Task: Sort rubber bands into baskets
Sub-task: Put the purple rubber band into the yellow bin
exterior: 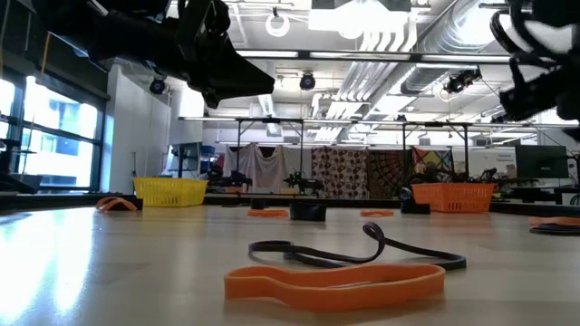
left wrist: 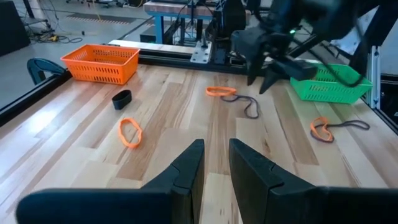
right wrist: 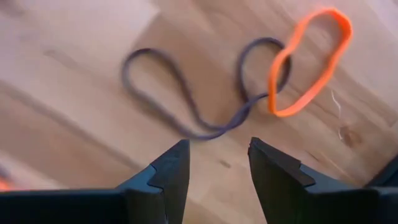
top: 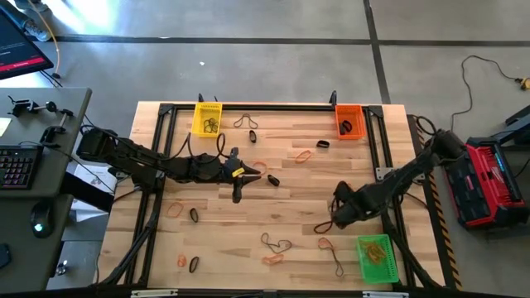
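Lying twisted: dark band (right wrist: 186, 99) looped through orange band (right wrist: 309, 59) | right gripper (right wrist: 214, 165) jaws apart | left gripper (left wrist: 216, 163) jaws slightly apart

L claw (top: 238, 192) mid-table; R claw (top: 349, 207) near green basket (top: 375, 258).

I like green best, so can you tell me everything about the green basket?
The green basket is a small rectangular box that looks like plastic mesh, bright green, with open holes all over its walls. It stands upright, open side up, near the right front corner of the wooden table. Some thin bands lie inside it; their colour is hard to tell. The right gripper hangs close by, off to the basket's left, and is not touching it. A dark band lies on the wood just left of the basket.
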Robot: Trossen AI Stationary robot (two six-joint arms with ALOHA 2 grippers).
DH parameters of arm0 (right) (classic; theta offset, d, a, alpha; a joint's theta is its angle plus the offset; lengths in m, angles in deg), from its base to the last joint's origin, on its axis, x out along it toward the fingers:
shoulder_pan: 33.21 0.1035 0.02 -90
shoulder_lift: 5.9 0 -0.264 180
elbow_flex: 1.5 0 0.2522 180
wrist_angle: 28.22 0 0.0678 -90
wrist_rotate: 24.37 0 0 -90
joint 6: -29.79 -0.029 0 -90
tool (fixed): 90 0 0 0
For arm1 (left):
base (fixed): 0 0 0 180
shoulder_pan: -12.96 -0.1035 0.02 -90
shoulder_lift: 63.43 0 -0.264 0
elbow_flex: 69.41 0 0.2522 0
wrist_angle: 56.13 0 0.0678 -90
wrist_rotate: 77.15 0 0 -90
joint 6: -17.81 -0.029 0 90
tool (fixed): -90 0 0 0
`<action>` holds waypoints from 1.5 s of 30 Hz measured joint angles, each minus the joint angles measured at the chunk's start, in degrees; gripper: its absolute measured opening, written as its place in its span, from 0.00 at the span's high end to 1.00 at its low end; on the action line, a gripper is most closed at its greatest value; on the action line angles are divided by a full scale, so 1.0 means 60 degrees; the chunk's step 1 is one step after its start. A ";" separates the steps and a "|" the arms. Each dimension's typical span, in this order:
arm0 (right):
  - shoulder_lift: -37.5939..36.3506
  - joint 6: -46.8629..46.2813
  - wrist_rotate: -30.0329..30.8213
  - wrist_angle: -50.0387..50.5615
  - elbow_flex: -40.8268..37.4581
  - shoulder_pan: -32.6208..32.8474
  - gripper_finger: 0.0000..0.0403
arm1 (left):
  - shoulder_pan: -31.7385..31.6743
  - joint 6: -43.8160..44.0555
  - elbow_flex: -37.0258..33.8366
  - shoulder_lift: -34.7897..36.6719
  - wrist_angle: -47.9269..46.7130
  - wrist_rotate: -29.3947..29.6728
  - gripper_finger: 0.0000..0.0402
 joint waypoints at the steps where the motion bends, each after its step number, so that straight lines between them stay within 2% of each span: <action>1: -0.0032 -0.0265 0.0022 -0.0096 -0.0199 -0.0018 0.62 | 0.0000 0.0000 0.0000 0.0000 -0.0003 0.0004 0.84; 7: 0.0071 -0.1115 0.0442 -0.1142 -0.1054 -0.0020 0.62 | 0.0000 0.0005 0.0000 0.0000 -0.0021 0.0000 0.84; 13: 0.0056 -0.1190 0.0917 -0.1868 -0.1307 -0.0016 0.65 | 0.0000 0.0029 0.0000 0.0000 -0.0027 0.0000 0.84; 16: 0.0060 -0.1104 0.1075 -0.1862 -0.1307 -0.0010 0.73 | 0.0000 0.0032 0.0000 0.0000 -0.0029 0.0000 0.84; 22: 0.0035 -0.0606 0.1648 -0.1678 -0.1198 0.0168 0.98 | -0.0003 0.0191 0.0000 0.0000 -0.0060 0.0000 0.84; 26: 0.0020 -0.0151 0.2030 -0.1640 -0.0603 0.0282 0.96 | 0.0000 0.0197 0.0000 0.0000 -0.0164 0.0000 0.84; 36: 0.0016 0.2191 0.4869 -0.1674 0.1208 0.0374 1.00 | 0.0258 0.0129 0.0000 0.0000 -0.0167 -0.0231 0.84; 45: 0.0016 0.4286 0.6079 -0.2132 0.2371 0.0291 1.00 | 0.0824 -0.0256 0.0102 0.0000 0.0245 -0.0219 0.78</action>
